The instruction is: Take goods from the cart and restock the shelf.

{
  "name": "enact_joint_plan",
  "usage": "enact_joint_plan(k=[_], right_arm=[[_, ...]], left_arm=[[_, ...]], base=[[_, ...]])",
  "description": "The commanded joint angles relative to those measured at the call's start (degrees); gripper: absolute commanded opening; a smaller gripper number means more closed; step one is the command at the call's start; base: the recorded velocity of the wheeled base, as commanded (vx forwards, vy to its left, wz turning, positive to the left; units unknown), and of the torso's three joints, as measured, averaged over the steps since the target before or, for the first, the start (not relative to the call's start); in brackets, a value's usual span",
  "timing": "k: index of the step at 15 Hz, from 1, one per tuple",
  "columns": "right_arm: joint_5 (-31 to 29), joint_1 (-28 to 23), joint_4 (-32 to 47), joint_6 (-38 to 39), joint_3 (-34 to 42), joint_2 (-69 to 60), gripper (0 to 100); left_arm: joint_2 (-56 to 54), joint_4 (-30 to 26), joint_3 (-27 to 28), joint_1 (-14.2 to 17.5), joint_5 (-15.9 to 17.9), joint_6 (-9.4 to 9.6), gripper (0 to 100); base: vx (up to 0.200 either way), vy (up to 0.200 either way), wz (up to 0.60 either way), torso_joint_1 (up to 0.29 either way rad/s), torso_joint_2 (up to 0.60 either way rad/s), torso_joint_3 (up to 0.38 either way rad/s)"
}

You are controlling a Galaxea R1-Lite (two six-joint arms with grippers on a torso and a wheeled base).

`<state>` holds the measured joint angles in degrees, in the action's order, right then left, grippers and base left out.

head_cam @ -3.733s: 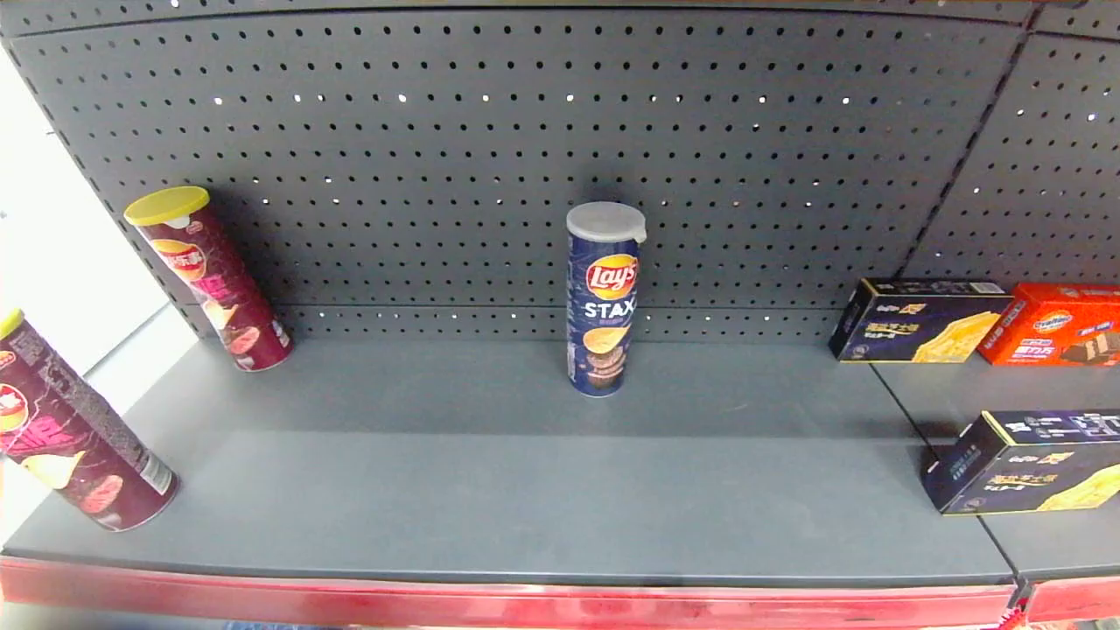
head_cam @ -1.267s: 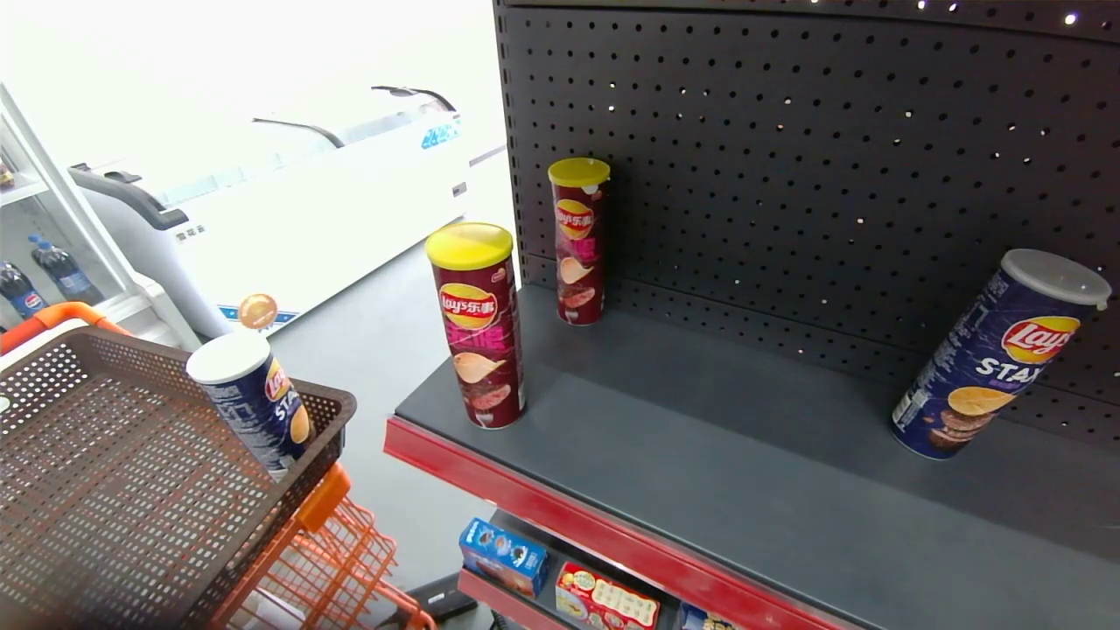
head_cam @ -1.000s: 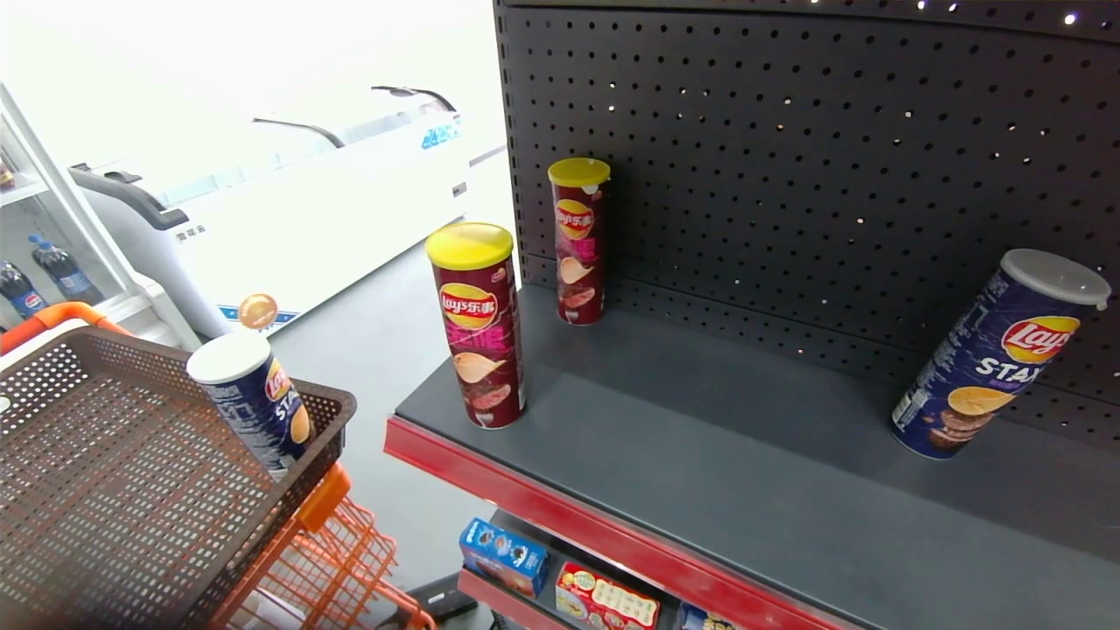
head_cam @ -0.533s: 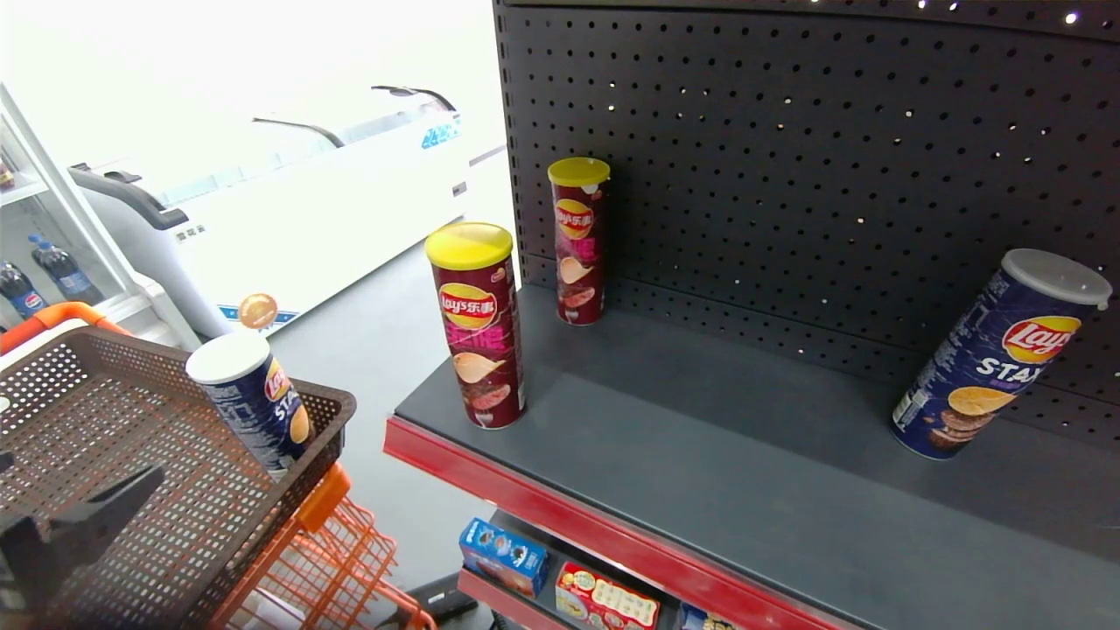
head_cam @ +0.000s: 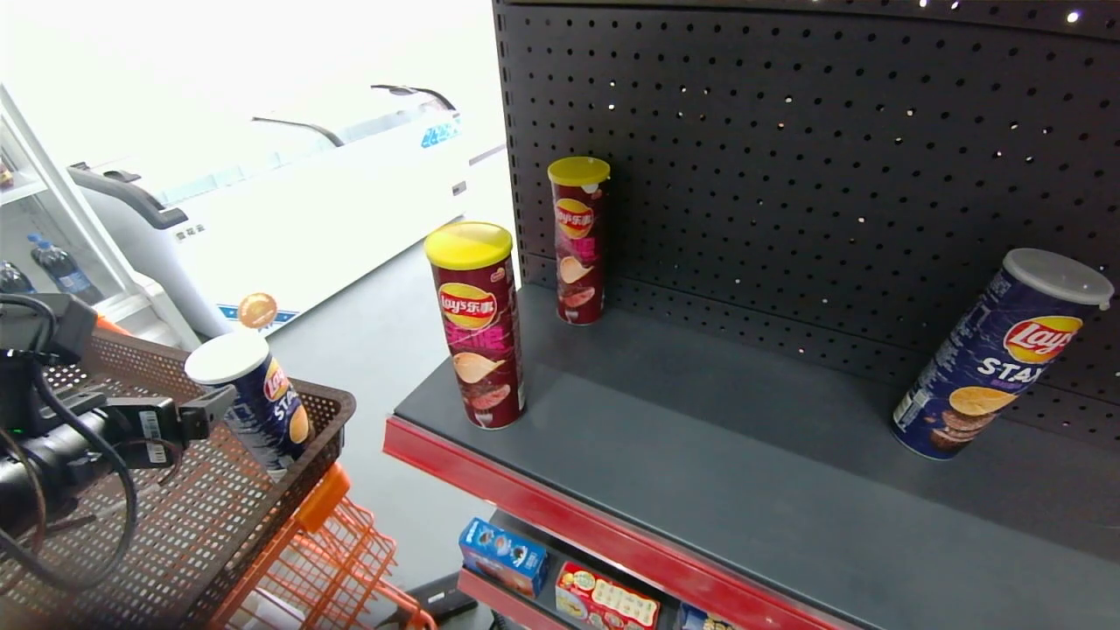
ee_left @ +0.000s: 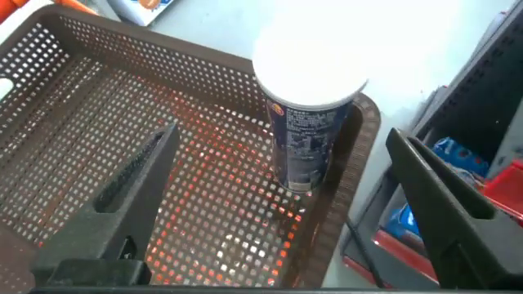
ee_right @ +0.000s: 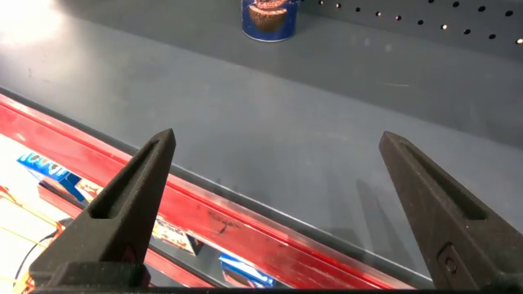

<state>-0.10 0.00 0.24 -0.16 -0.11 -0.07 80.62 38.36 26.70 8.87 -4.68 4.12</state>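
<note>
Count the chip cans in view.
4: blue can in the cart basket; second blue can, front red can, back red can on the shelf. Others may be hidden.

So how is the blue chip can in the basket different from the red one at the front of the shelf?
The blue can has a white lid; the red can has a yellow lid. The blue can stands in the cart's basket, the red can on the shelf. Both are tall round tubes with lids on.
</note>
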Motion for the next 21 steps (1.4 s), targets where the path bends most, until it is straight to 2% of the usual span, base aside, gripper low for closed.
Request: enact_joint_plan(k=[1,6,9,15,21], right_arm=[[0.0,0.0,0.0,0.0,0.0,0.1,100],[0.0,0.0,0.0,0.0,0.0,0.1,100],[0.0,0.0,0.0,0.0,-0.1,0.1,100],[0.0,0.0,0.0,0.0,0.0,0.1,100],[0.0,0.0,0.0,0.0,0.0,0.1,100]], left_arm=[[11.0,5.2,0.7,0.3,-0.1,0.10,100],[21.3,15.0,1.5,0.3,-0.2,0.01,100],[24.9,20.8,1.5,0.3,-0.2,-1.22,100],[30.7,33.7,0.6,0.2,-0.2,-1.13,100],[34.6,37.8,-0.5,0.4,-0.2,-1.13,100]], base=[[0.000,0.000,0.00,0.000,0.00,0.000],[0.000,0.000,0.00,0.000,0.00,0.000],[0.000,0.000,0.00,0.000,0.00,0.000],[0.000,0.000,0.00,0.000,0.00,0.000],[0.000,0.000,0.00,0.000,0.00,0.000]])
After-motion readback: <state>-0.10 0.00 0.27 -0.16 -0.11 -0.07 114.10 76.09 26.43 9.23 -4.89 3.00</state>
